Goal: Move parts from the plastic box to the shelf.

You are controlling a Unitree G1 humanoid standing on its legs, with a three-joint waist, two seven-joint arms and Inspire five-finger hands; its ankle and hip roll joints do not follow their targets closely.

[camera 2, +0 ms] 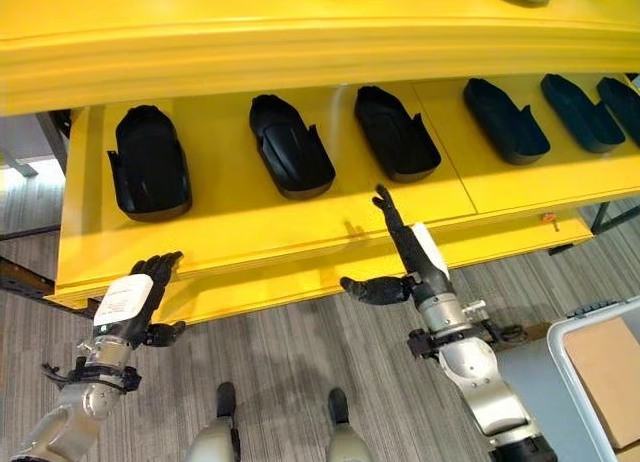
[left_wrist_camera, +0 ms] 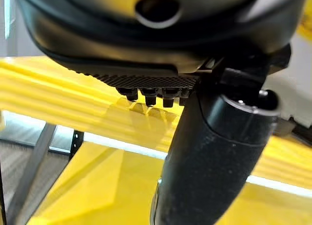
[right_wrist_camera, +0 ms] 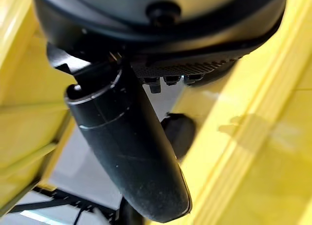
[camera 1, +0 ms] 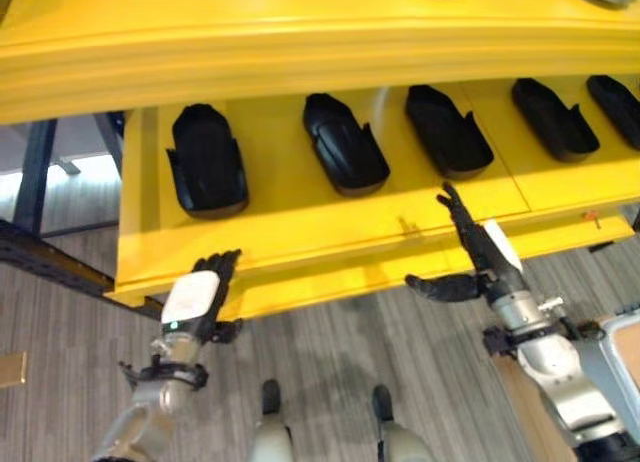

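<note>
Yellow shelf [camera 2: 250,207] over grey plank floor [camera 2: 300,372] carries a row of black parts [camera 2: 290,147], while left hand [camera 1: 200,297] and right hand [camera 2: 405,257], fingers straight, reach its front edge holding nothing.

The left hand [camera 1: 196,300] is raised at the front edge of the yellow shelf [camera 1: 300,244], palm turned away from the head camera, its fingers [camera 1: 222,265] straight and lying against that edge, the thumb sticking out to the side below the edge. It holds nothing. The left forearm rises to it from below the shelf. The right hand [camera 2: 412,258] is also up at the shelf's front edge, further along it, its fingers [camera 2: 388,210] straight and reaching over the lip onto the shelf surface. Its thumb [camera 2: 367,289] is spread wide, pointing toward the left hand, below the shelf edge. It is empty too, with the silver-grey forearm angled up from below.
</note>
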